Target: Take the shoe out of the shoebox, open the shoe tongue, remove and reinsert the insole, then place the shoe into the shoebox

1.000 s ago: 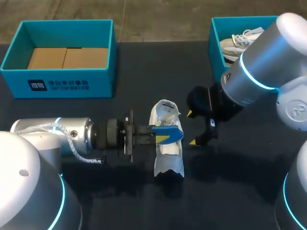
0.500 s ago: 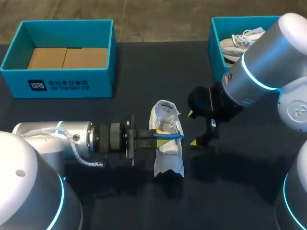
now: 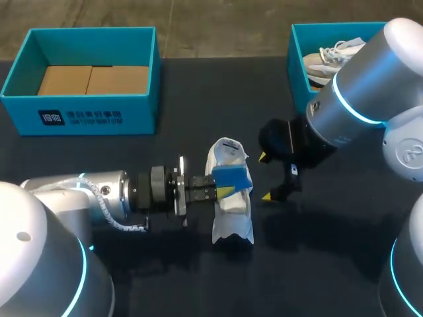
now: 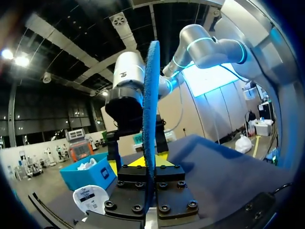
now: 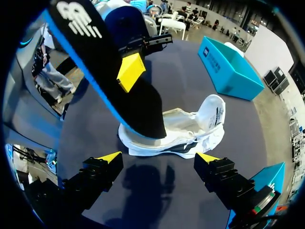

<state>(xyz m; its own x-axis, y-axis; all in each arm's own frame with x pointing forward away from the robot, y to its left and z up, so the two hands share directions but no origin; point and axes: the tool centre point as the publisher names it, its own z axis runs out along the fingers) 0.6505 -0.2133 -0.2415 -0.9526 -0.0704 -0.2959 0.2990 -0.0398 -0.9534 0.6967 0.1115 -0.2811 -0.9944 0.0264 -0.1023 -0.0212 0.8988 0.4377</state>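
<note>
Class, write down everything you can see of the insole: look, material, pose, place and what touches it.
The insole is a thin, foam-like sheet, blue on its underside and edge, black on top with a white logo. It is held slanted above the table, clamped from both sides by the left end effector. Its lower end reaches the opening of the white shoe; the rest rises clear of it.

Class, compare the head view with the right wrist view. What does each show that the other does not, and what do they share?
Only the head view shows the insole's blue top, the second shoe lying in the right shoebox, and the left shoebox's cardboard floor. Only the right wrist view shows the insole's black underside with its white mark. Both show the left jaws shut on the insole, held over the white shoe.
</note>
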